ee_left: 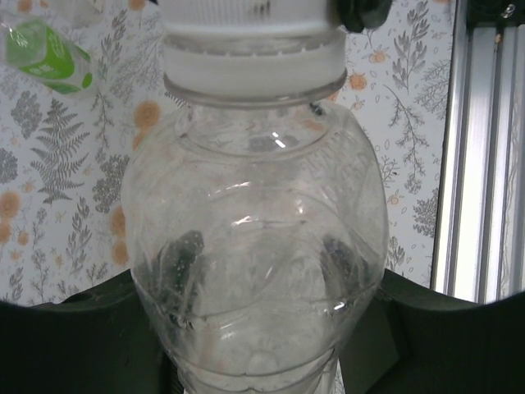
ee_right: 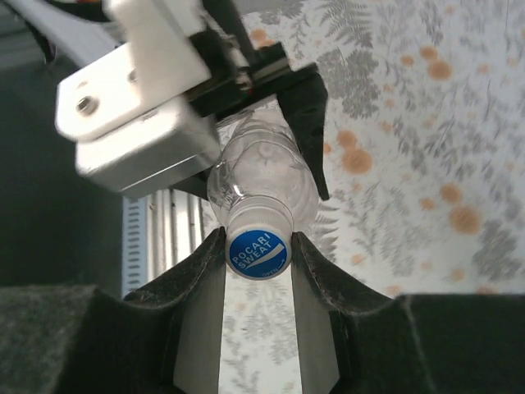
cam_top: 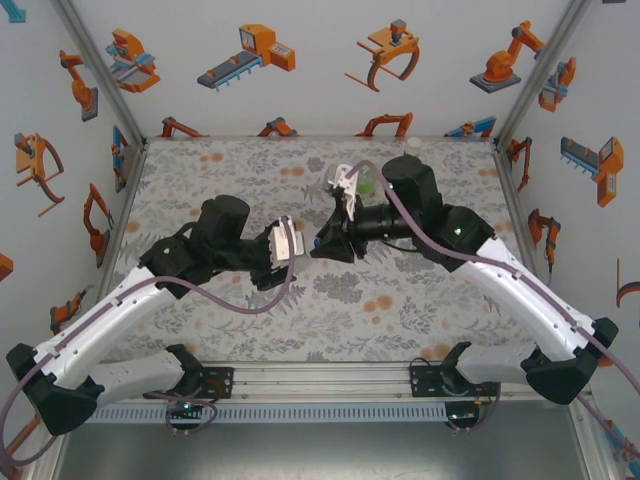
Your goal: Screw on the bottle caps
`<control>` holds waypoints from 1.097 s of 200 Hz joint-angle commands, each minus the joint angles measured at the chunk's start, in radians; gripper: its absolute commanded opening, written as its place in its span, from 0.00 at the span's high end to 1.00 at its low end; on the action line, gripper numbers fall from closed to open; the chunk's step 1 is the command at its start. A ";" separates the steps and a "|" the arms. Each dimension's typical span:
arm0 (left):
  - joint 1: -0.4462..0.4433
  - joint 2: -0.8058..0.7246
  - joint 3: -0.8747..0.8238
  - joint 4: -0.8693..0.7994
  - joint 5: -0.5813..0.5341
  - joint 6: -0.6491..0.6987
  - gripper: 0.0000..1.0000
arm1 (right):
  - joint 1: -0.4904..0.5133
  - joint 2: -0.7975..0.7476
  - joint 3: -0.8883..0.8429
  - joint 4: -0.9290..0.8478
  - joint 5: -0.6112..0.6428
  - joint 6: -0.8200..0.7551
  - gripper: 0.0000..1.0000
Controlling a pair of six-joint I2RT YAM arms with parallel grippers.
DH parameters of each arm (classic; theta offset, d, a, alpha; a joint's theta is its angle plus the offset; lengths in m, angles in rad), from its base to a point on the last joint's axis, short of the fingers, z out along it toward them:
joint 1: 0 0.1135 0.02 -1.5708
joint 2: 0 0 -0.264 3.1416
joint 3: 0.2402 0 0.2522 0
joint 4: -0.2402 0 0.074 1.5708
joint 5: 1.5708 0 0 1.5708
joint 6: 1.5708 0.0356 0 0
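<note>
Bottle (ee_left: 254, 246) between pincers (ee_left: 256, 332) (ee_right: 258, 246), green bottle (ee_left: 49, 53) nearby

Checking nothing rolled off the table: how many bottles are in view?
3. A clear bottle, held by the left gripper, its blue-topped cap in the right gripper; a green bottle on the table beyond; a third bottle near the far edge. More may be hidden.

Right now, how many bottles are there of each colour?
Clear bottles: 2 (one up close, one far back)
Green bottles: 1
Total: 3 bottles
</note>
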 commanded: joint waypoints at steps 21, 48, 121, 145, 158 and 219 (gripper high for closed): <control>0.000 0.036 0.011 0.059 -0.022 -0.019 0.99 | -0.001 -0.027 -0.105 0.033 0.294 0.840 1.00; 0.000 0.063 0.026 0.062 -0.026 -0.022 0.99 | -0.014 -0.013 -0.126 -0.080 0.361 1.227 1.00; -0.001 0.068 0.020 0.054 -0.046 -0.004 1.00 | -0.016 -0.052 -0.124 0.013 0.427 1.065 0.53; 0.000 0.066 0.013 0.054 -0.026 0.004 0.99 | -0.029 -0.071 -0.078 0.018 0.383 0.810 0.37; 0.000 0.066 0.014 0.055 -0.015 0.003 0.99 | -0.030 -0.086 -0.070 0.041 0.346 0.689 0.35; -0.003 0.025 0.005 0.054 0.071 0.029 0.99 | -0.030 -0.117 0.000 -0.044 0.138 0.074 0.33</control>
